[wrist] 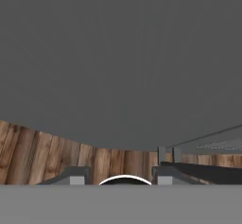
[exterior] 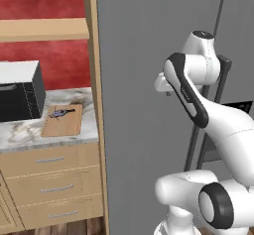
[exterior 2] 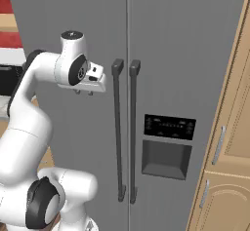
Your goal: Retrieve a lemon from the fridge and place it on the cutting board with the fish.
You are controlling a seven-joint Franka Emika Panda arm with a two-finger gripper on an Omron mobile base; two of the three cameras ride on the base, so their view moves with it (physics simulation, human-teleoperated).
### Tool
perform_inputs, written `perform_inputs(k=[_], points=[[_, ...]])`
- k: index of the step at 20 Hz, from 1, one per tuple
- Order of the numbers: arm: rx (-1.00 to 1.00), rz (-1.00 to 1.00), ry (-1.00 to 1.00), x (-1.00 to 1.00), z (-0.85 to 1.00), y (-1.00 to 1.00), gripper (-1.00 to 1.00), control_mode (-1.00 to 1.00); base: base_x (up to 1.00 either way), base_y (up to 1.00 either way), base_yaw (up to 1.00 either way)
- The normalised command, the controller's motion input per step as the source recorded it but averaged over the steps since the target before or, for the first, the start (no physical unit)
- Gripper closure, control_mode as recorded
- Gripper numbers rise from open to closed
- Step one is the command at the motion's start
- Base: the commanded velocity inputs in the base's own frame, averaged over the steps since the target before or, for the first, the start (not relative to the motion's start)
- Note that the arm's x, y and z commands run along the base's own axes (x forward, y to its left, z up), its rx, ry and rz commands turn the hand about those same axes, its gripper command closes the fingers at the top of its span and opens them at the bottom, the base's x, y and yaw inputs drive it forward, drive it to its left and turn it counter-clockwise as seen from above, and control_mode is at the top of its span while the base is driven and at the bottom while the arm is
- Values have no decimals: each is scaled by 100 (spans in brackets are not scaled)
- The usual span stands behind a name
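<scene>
Fridge (exterior 2: pixel 171 54) doors shut, blocking way in. Gripper (exterior 2: pixel 84 92) hanging apart from door face, just left of handles (exterior 2: pixel 117 127).

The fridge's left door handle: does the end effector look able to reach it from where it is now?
Probably yes. The end effector hangs open in front of the closed fridge, beside the left door handle, with nothing visible between them. It points downward, so it would likely need to turn first.

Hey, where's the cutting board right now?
In the left base view the cutting board lies on the marble counter, just right of the microwave and left of the fridge, with the fish at its far end.
</scene>
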Motion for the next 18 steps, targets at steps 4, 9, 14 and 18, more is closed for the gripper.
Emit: perform_inputs(k=[4,9,14,18], points=[[0,0,0,0,-1,0,-100,100,-18,-5,0],[0,0,0,0,0,0,-100,100,-36,-14,-2],[0,0,0,0,0,0,-100,100,-21,-35,0],[0,0,0,0,0,0,-100,100,-20,-57,0]])
